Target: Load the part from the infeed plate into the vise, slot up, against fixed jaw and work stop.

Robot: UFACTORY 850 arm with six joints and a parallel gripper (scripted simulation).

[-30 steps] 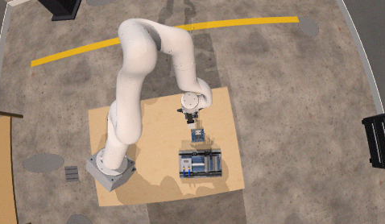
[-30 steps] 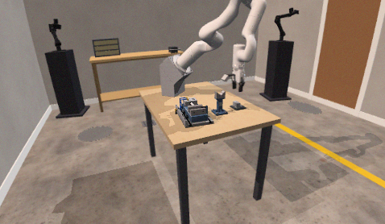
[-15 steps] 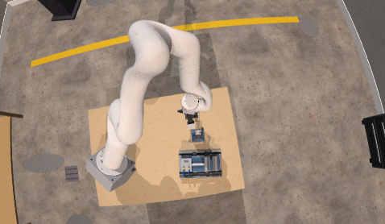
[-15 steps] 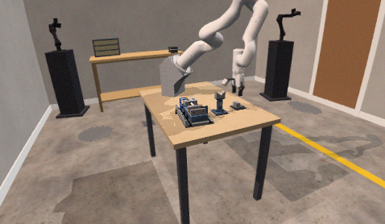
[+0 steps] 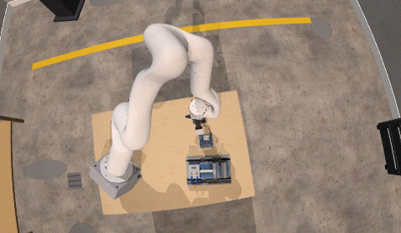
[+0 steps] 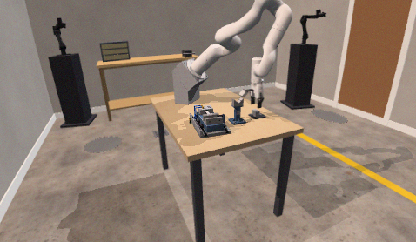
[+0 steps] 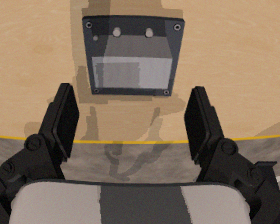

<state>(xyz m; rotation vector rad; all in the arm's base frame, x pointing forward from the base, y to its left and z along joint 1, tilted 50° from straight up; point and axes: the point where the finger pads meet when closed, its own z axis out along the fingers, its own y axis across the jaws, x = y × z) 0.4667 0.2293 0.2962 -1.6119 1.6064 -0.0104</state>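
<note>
The part point(image 7: 132, 72) is a grey block lying on the dark square infeed plate. In the wrist view it sits on the table ahead of my fingers. My gripper point(image 7: 131, 99) is open and empty, hovering above the plate with the part beyond the fingertips. In the exterior view the gripper point(image 6: 253, 97) hangs above the plate and part point(image 6: 256, 114) near the table's far right. In the overhead view my wrist and gripper point(image 5: 199, 123) hide the plate. The vise point(image 5: 208, 169) stands open, also seen in the side view point(image 6: 209, 122).
The V-block point(image 6: 238, 112) stands upright on a blue base between the infeed plate and the vise, close to my gripper; it also shows in the overhead view point(image 5: 205, 139). The table's far edge lies just beyond the plate.
</note>
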